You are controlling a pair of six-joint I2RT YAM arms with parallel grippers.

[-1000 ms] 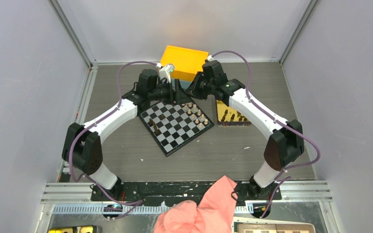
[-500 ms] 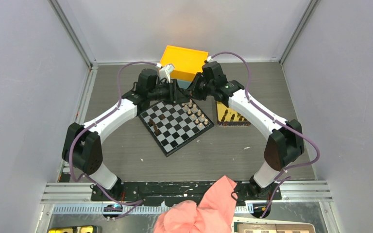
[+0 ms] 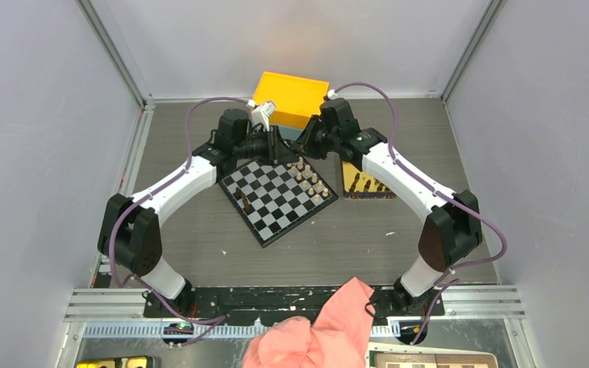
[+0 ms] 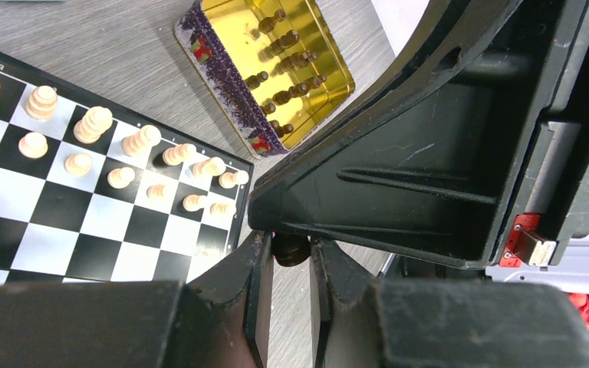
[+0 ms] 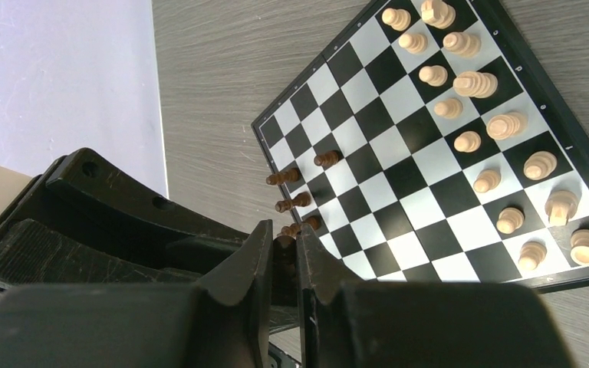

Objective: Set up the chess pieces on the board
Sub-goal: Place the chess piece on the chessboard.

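The black-and-white board (image 3: 276,218) lies tilted mid-table. Light chess pieces (image 3: 310,180) fill its right side, and a few dark ones (image 3: 243,201) stand at its left edge. My two grippers meet tip to tip above the board's far corner. In the left wrist view my left gripper (image 4: 290,244) is shut on a dark piece (image 4: 291,253), right under the right gripper's black body (image 4: 429,153). The right wrist view shows my right gripper (image 5: 284,234) shut on a dark piece (image 5: 284,245), apparently the same one. Light pieces (image 5: 475,83) and dark pieces (image 5: 295,203) stand on the board (image 5: 422,176) below.
A gold tin (image 3: 366,182) holding more dark pieces lies right of the board; its rim (image 4: 215,77) shows in the left wrist view. An orange box (image 3: 291,98) stands at the back wall behind both grippers. A pink cloth (image 3: 322,330) lies at the near edge between the arm bases.
My left gripper's fingers have closed in on the dark piece held at the right gripper's tips. Both arms have barely shifted.
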